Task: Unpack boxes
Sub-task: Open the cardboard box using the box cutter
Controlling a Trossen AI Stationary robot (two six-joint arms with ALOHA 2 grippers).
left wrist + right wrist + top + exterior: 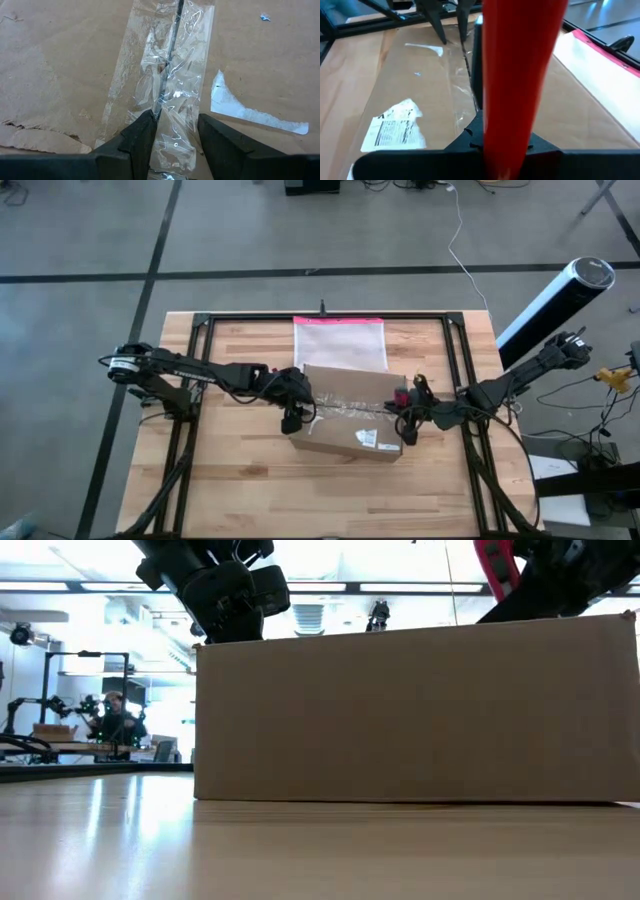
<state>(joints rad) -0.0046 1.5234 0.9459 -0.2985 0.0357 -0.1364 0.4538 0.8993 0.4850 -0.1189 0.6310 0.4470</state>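
Note:
The brown cardboard box (350, 415) sits flat on the wooden table, with crinkled clear tape (172, 75) along its top seam. My left gripper (176, 125) is at the box's left end. It is open and points down, one finger on each side of the taped seam. My right gripper (408, 420) is at the box's right end, shut on a red tool (520, 65) that sticks up from the gripper. My left gripper's fingertips (145, 122) stand at the taped seam (167, 107) near the box's left end, coming from above. I cannot tell whether they touch the tape or the cardboard. My right gripper pinches the red tool between its two fingers, and the tool rises up from them, away from the box top. The tool itself hides its lower end, so I cannot tell whether it touches the box.
A pink-edged clear pouch (338, 345) lies flat on the table just behind the box. A white printed label (395, 130) and a torn white label scrap (240, 107) are stuck to the box top. Black frame rails (200, 325) run around the table.

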